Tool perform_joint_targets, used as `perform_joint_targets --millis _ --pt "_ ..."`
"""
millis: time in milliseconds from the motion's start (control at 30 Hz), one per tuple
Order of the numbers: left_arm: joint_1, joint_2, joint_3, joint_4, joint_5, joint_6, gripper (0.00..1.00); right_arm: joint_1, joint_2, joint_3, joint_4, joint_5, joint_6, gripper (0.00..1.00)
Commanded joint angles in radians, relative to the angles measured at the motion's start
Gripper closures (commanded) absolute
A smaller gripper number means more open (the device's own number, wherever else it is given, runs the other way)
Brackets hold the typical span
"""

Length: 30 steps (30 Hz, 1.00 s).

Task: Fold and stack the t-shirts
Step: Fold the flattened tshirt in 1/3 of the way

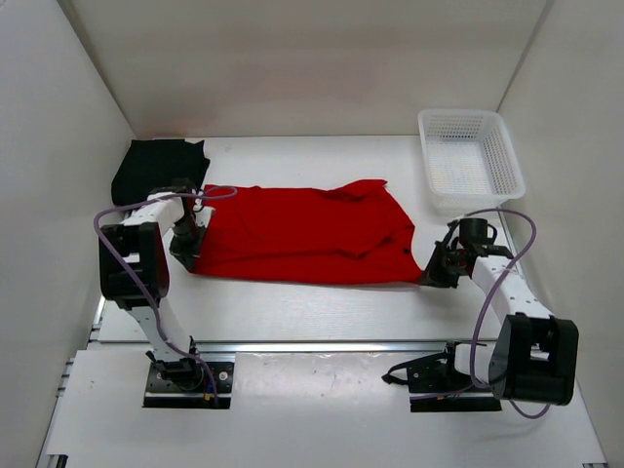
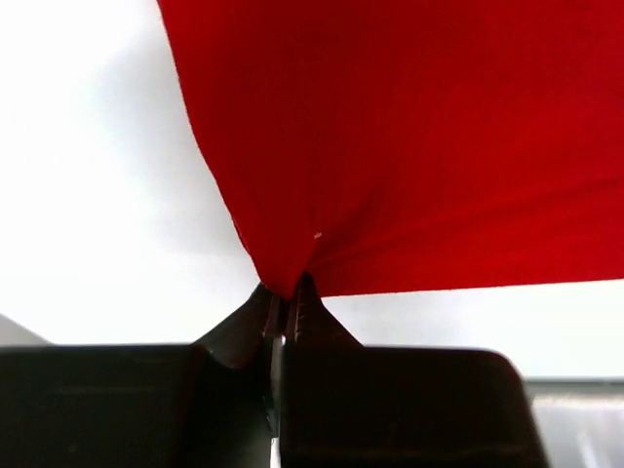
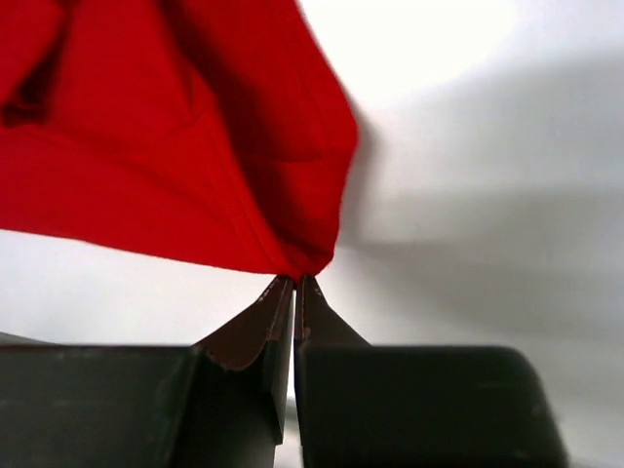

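**Red t-shirt (image 1: 302,232) pinched at both near corners**

Far left lies a black t-shirt (image 1: 156,168). The left gripper (image 2: 287,297) is clamped on the red t-shirt's near left corner. The cloth spreads across the middle of the table (image 1: 292,314). The right gripper (image 3: 295,288) is clamped on its near right corner.

- White table (image 1: 292,302), matte, fills the middle of the scene.
- Plain white far wall (image 1: 292,58), with a soft shadow where it meets the table.
- White left wall (image 1: 49,146) and right wall (image 1: 575,117), angled outward toward near.
- Metal rail (image 1: 322,346) runs left-right along the near table edge.
- White board (image 1: 312,409) nearest, slightly scuffed.
- Even, bright light.
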Motion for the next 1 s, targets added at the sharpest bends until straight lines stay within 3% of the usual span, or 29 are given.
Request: perform_joint_targets --millis 0,100,233,267,333,367,400,500,567,767,967 --pt "0.006 -0.081 -0.035 -0.069 -0.067 0.048 1.00 -0.002 -0.073 -0.043 -0.146 0.008 0.070 1.00" --pt "-0.007 -0.136 -0.095 -0.092 -0.105 0.047 0.97 0.044 -0.141 -0.016 -0.238 0.062 0.128 1.00" --pt "-0.017 -0.197 -0.156 -0.129 -0.177 0.027 0.70 -0.034 -0.143 0.011 -0.356 0.039 0.103 0.95" --pt "-0.020 -0.214 -0.173 -0.127 -0.197 0.013 0.69 -0.030 -0.156 0.014 -0.370 0.058 0.103 0.94" --pt "-0.017 -0.242 -0.204 -0.130 -0.223 0.008 0.55 -0.016 -0.176 0.032 -0.421 0.114 0.113 0.79" --pt "-0.017 -0.268 -0.225 -0.130 -0.226 -0.010 0.48 -0.012 -0.185 0.043 -0.436 0.129 0.109 0.67" --pt "-0.018 -0.271 -0.230 -0.135 -0.231 -0.024 0.46 -0.004 -0.193 0.055 -0.441 0.140 0.112 0.61" --pt "-0.017 -0.326 -0.258 -0.143 -0.223 -0.068 0.44 0.054 -0.224 0.099 -0.361 0.096 0.115 0.56" --pt "-0.017 -0.360 -0.249 -0.146 -0.238 -0.079 0.45 0.132 -0.183 0.141 -0.253 0.082 0.136 0.47" --pt "0.005 -0.495 -0.245 0.012 -0.526 -0.047 0.46 0.199 0.092 0.282 -0.062 0.008 0.136 0.46" --pt "0.012 -0.429 -0.232 0.101 -0.441 -0.047 0.38 0.120 0.172 0.210 0.001 0.066 0.139 0.53"
